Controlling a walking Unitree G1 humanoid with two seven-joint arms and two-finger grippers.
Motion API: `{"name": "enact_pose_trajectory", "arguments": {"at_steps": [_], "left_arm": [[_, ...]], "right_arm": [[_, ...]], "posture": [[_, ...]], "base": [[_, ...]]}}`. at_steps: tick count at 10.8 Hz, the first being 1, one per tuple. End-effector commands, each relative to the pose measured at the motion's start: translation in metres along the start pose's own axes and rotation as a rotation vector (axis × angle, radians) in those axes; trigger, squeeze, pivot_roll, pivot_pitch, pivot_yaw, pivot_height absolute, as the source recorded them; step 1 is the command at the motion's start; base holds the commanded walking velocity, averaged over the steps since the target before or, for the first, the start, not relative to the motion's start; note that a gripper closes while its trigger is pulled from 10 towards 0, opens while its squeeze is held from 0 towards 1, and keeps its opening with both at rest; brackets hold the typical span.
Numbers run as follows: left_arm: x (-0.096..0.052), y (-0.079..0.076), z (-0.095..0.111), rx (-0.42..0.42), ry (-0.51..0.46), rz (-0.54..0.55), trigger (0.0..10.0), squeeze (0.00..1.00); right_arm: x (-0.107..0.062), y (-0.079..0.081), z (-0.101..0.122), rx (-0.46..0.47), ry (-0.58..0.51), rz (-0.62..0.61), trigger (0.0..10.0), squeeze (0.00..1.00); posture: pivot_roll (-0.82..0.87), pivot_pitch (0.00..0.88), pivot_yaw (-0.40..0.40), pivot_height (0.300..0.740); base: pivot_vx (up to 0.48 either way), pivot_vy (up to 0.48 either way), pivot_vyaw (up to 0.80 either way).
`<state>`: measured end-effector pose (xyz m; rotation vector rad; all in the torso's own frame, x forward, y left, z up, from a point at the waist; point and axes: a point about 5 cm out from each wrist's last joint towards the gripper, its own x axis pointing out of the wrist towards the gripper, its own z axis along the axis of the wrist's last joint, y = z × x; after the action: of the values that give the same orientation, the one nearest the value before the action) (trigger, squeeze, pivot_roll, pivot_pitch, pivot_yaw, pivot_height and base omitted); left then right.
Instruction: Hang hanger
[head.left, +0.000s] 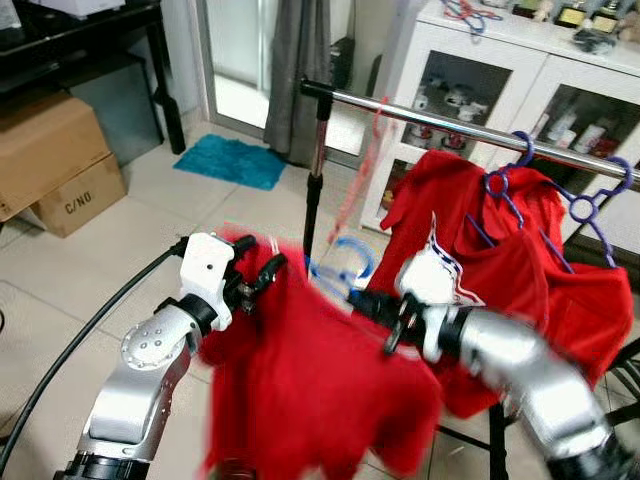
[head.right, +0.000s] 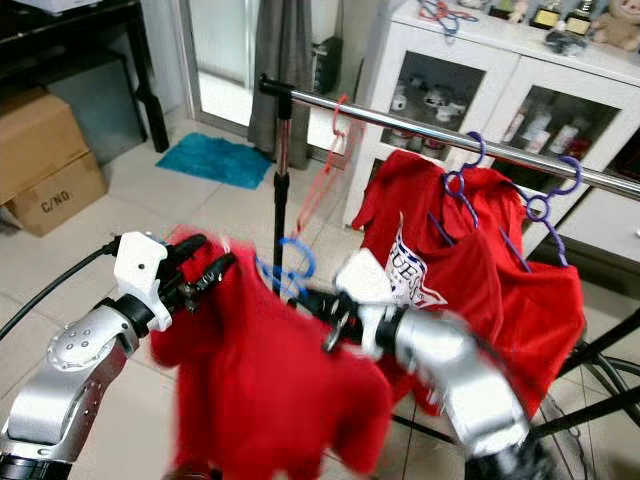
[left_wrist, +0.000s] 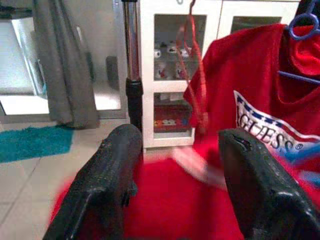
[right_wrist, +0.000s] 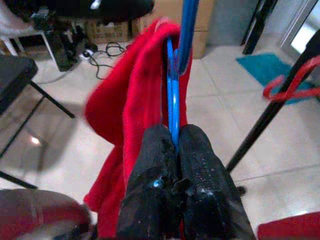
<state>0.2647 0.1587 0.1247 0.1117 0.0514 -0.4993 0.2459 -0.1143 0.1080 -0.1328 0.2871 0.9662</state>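
Observation:
My right gripper (right_wrist: 172, 135) is shut on the blue hanger (right_wrist: 176, 75), low on its wire. A red shirt (head.left: 310, 390) hangs from that hanger, blurred with motion, below and in front of the silver rail (head.left: 450, 122). The hanger's blue hook (head.left: 345, 262) shows between my two arms. At the shirt's left shoulder my left gripper (head.left: 262, 270) stands open, its fingers (left_wrist: 110, 175) apart with red cloth just beyond them. Two more red shirts (head.left: 500, 270) hang on the rail from purple hangers (head.left: 505, 180). An empty red hanger (head.left: 365, 170) dangles near the rail's left end.
The rack's black post (head.left: 315, 170) stands just behind the held shirt. A white glass-door cabinet (head.left: 520, 70) is behind the rail. Cardboard boxes (head.left: 50, 160) sit at the left, with a teal mat (head.left: 235, 160) and a grey curtain (head.left: 300, 70) further back.

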Motion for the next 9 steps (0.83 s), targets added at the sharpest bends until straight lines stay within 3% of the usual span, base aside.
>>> {"name": "enact_pose_trajectory", "arguments": {"at_steps": [1,2,3,7,8,9], "left_arm": [[0.003,-0.002,0.003,0.009,-0.012,0.000,10.0,0.00],[0.003,-0.002,-0.001,0.022,0.014,0.018,10.0,0.00],[0.004,0.000,-0.008,-0.002,0.033,0.053,10.0,0.00],[-0.007,0.000,-0.025,0.031,0.086,0.077,10.0,0.00],[-0.007,0.000,-0.028,0.042,0.096,0.076,10.0,0.00],[-0.008,0.001,-0.029,0.031,0.089,0.075,10.0,0.00]], "right_arm": [[-0.003,-0.006,0.010,-0.035,-0.036,-0.033,10.0,0.00],[-0.003,-0.017,-0.006,-0.037,0.061,-0.146,10.0,0.00],[-0.005,-0.031,-0.023,0.020,0.106,-0.350,10.0,0.00],[-0.033,-0.028,-0.069,0.194,0.185,-0.582,10.0,0.00],[-0.043,-0.030,-0.076,0.257,0.173,-0.677,10.0,0.00],[-0.045,-0.023,-0.074,0.316,0.121,-0.685,10.0,0.00]], "posture": [[0.03,0.000,-0.071,0.740],[0.03,0.000,-0.072,0.740],[0.03,0.000,-0.075,0.740],[0.05,0.000,-0.093,0.740],[0.05,0.000,-0.094,0.740],[0.05,0.000,-0.091,0.740]], "base": [[0.000,0.000,0.00],[0.000,0.000,0.00],[0.000,0.000,0.00],[0.000,0.000,0.00],[0.000,-0.352,0.00],[0.000,-0.352,-0.80]]}}
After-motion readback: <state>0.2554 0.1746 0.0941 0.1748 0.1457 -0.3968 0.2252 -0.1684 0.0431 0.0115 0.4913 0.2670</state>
